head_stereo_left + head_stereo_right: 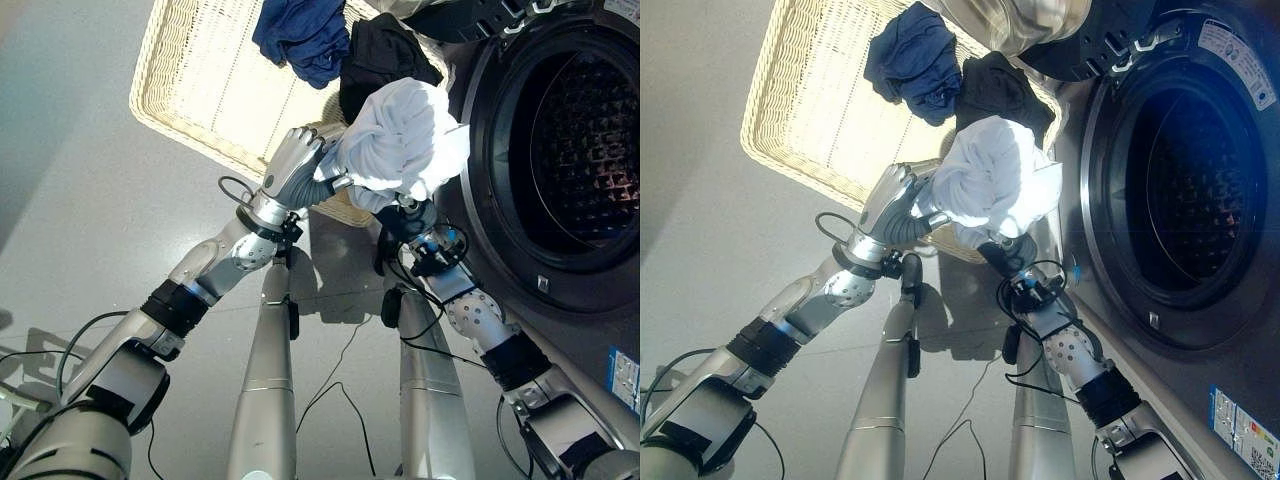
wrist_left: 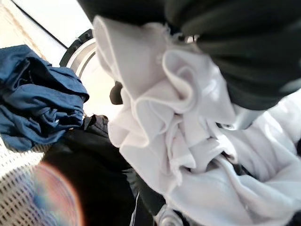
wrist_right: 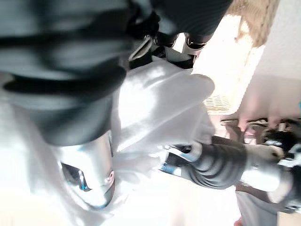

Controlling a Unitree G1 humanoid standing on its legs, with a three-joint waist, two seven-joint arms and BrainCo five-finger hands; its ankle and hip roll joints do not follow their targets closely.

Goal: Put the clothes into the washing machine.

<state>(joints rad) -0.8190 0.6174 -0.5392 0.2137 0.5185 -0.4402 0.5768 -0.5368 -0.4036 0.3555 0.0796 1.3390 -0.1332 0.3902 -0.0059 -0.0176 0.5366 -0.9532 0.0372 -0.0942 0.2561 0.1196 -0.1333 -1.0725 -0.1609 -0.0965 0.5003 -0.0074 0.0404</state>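
Both hands carry a bunched white cloth garment (image 1: 405,140) between them, lifted clear of the floor. The left hand (image 1: 296,165) presses into the bundle's side, its fingers curled into the folds. The right hand (image 1: 408,215) sits beneath the bundle, buried in cloth, so I cannot tell how its fingers stand. The bundle hangs just beside the round dark opening of the front-loading washing machine (image 1: 570,150), outside its rim, in front of the near corner of a cream woven wicker laundry basket (image 1: 190,70). In the basket lie a crumpled dark blue garment (image 1: 305,35) and a black garment (image 1: 385,60), touching each other. Basket and machine stand on a smooth pale grey floor (image 1: 80,220).
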